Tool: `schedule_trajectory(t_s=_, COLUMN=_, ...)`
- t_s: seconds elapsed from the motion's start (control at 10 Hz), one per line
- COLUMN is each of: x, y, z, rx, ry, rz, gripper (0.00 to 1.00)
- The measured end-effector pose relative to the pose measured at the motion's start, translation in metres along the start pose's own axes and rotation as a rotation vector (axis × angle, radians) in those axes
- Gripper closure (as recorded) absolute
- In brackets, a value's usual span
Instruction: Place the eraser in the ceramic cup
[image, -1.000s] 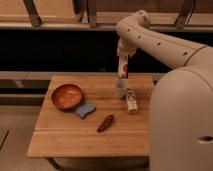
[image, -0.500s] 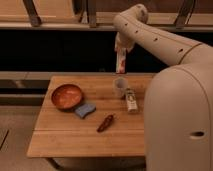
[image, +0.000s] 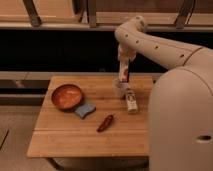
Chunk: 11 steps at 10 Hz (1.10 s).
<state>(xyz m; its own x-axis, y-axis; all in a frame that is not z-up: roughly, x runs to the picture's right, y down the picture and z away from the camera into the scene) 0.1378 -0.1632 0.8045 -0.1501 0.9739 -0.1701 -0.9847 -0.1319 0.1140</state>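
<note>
Hangs the gripper (image: 123, 64) over the far right part of the worktop (image: 60, 142), directly above the cup (image: 120, 90). Clamps the jaws on the upper end of the eraser (image: 125, 75) and holds it upright, lower end at or just above the cup's mouth (cannot tell whether the tip is inside the rim).

Could go wrong in a few ways from here. Could catch the eraser's tip on the rim if lowered off-centre, and so knock the light cup over or shove it into the remote-like bar (image: 131, 100) lying just beside it on the near right. Could also topple the cup after release, given an eraser that looks longer than the cup is tall. Could bounce out onto the worktop if let go too high. Should not trouble the orange bowl (image: 66, 96), the blue sponge (image: 86, 109) or the red pepper-like thing (image: 105, 123), all apart to the left and nearer.

Brings the arm (image: 150, 45) in from the right, sloping up to a bend at the far top, then down at a slant, wrist tilted, jaws pointing at the worktop.
</note>
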Motion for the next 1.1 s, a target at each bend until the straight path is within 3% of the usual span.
schedule_trajectory(t_s=0.2, x=-0.007, y=-0.016, z=0.007, rx=0.006, ry=-0.043, rz=0.024, gripper=1.00)
schedule_trajectory(t_s=0.4, x=-0.023, y=-0.013, z=0.013, rx=-0.062, ry=-0.108, rz=0.040, gripper=1.00)
schedule_trajectory(t_s=0.6, x=-0.031, y=0.006, z=0.016, rx=-0.170, ry=-0.153, rz=0.035, gripper=1.00)
schedule_trajectory(t_s=0.9, x=-0.016, y=0.013, z=0.027, rx=-0.253, ry=-0.149, rz=0.008, gripper=1.00)
schedule_trajectory(t_s=1.1, x=-0.013, y=0.009, z=0.035, rx=-0.276, ry=-0.146, rz=-0.013, gripper=1.00)
